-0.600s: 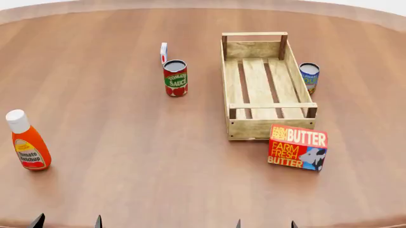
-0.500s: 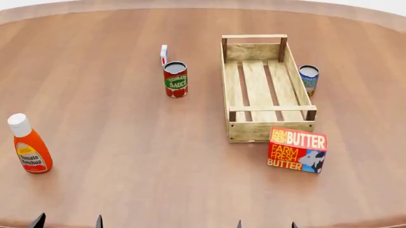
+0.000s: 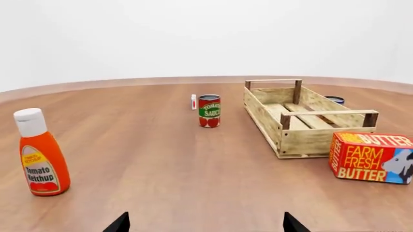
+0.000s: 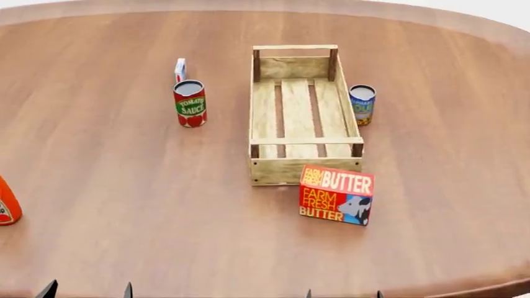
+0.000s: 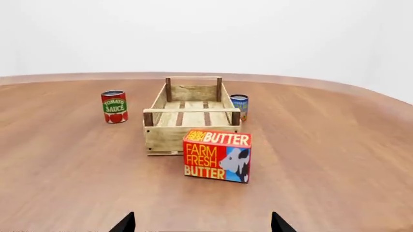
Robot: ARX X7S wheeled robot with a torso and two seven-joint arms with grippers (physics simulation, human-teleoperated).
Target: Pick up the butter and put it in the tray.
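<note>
The butter [image 4: 336,194] is a red-and-orange carton with a cow picture. It stands upright on the wooden table just in front of the near right corner of the tray [image 4: 304,169], a long slatted wooden crate that holds nothing. The butter also shows in the right wrist view [image 5: 217,155] and the left wrist view [image 3: 372,157]. My left gripper [image 4: 87,290] and right gripper [image 4: 343,294] are both open and empty at the near table edge, only their dark fingertips showing. The right gripper [image 5: 202,223] is straight in front of the butter, well short of it.
A tomato sauce can [image 4: 190,103] stands left of the tray with a small white-blue-red carton [image 4: 180,69] behind it. A blue can [image 4: 361,104] stands against the tray's right side. A ketchup bottle [image 3: 38,153] stands at the far left. The round table's edge [image 4: 488,287] curves close at the near right.
The whole head view has shifted: every object now sits further left in the frame, and the ketchup bottle has slid nearly out at the left edge. The objects themselves have not moved on the table.
</note>
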